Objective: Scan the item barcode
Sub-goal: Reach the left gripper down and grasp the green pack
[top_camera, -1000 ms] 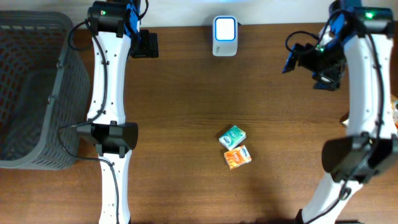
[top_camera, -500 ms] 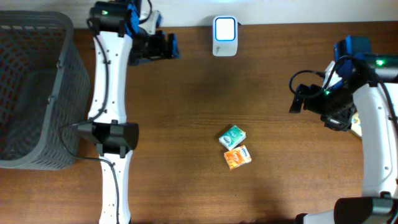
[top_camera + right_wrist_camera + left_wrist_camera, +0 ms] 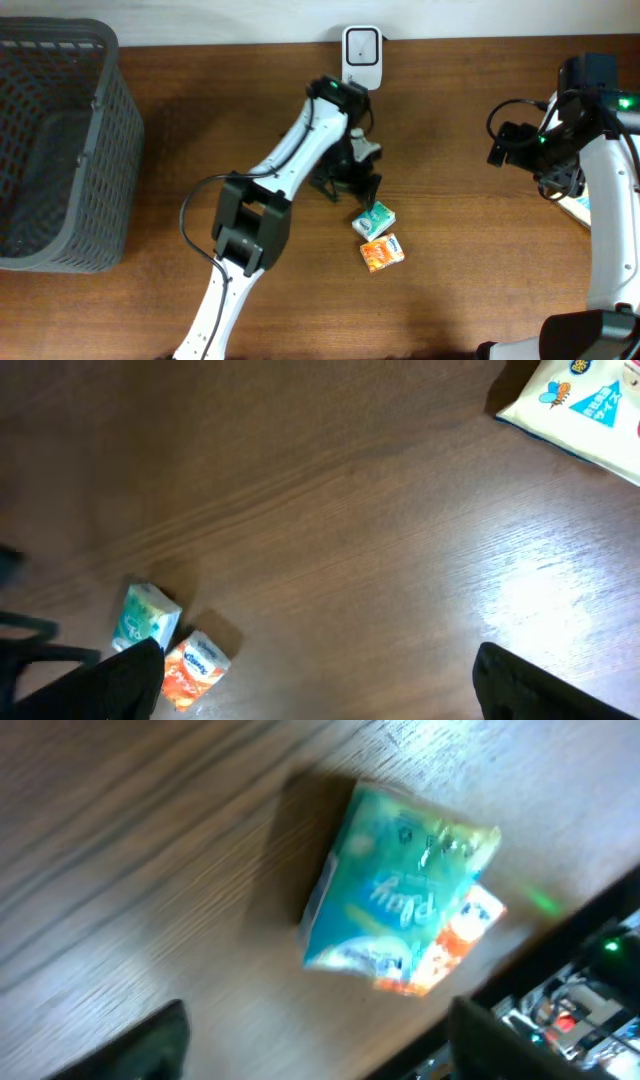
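Two small tissue packs lie touching at the table's middle: a green one and an orange one. No barcode shows on either. The white scanner stands at the back edge. My left gripper hovers just up-left of the green pack, jaws wide apart with only bare wood between them; the orange pack peeks out beyond it. My right gripper hangs open over the right side, well away from the packs. Its view shows the green pack and the orange pack at lower left.
A dark grey mesh basket fills the left side. A white and blue wipes packet lies at the far right edge of the table. The left arm stretches diagonally across the table from the front left.
The left arm swung from the back left corner to the middle, over the tissue packs, and its jaws have narrowed a little. The right arm drifted slightly right.
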Robot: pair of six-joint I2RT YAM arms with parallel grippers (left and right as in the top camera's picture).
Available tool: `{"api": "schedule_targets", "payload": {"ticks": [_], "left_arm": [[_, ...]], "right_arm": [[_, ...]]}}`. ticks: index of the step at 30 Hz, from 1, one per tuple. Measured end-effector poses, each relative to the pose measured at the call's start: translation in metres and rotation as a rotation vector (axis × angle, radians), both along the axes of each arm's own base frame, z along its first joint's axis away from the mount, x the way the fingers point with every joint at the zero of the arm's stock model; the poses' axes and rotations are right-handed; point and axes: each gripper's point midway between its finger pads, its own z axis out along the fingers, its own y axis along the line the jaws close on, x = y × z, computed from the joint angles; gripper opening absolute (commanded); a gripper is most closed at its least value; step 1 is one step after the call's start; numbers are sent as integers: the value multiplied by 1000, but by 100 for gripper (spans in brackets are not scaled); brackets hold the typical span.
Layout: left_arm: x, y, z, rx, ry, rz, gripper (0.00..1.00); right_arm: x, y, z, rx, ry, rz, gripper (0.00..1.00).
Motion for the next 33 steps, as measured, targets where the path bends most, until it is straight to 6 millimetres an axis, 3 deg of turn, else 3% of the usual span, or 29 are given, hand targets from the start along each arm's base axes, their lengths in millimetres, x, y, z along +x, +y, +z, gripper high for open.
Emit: {"api": "schedule_targets", "payload": {"ticks": [5,8,13,17,20,24,27,30,33], "left_arm": [[-16,-8,-27,10,15,-51,26],[-24,-12,-37,13,20,-71,22],[-27,-22,-42,-6,0,-94,2],[-16,-23,-42,36,-61,-47,0],[1,-8,-40,165,-148,15,0],[46,48,-21,403,-288,154,0],[89,88,8,488,-401,289,0],[131,116,41,507,-549,415,0],[147,133,54,588,-654,478,0]], "right_arm": [[0,0,0,-3,-1,1,98],[1,0,0,-3,-2,1,98],[0,0,0,-3,-2,1,98],[0,0,0,-3,-2,1,98],[0,-1,0,-3,-2,0,98],[0,0,0,-3,-2,1,98],[1,0,0,-3,-1,1,99],[0,0,0,-3,-1,1,98],[0,0,0,-3,-2,1,98]]}}
